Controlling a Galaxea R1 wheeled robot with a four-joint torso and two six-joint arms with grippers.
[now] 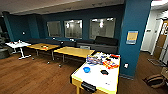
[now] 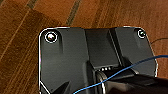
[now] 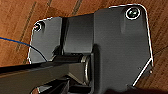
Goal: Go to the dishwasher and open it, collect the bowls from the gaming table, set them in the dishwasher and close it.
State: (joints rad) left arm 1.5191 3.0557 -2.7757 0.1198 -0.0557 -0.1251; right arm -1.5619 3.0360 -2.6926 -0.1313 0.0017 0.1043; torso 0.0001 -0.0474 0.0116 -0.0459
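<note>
Jaws unclear; blue bowl (image 1: 86,69) rests on gaming table (image 1: 96,80).

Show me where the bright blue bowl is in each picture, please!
Head view: the blue bowl sits on the white-topped gaming table, on the near left part of the top, left of the black bowl.
Left wrist view: not in this picture.
Right wrist view: not in this picture.
Shared landmark: the brown wooden floor appears in all three views.
</note>
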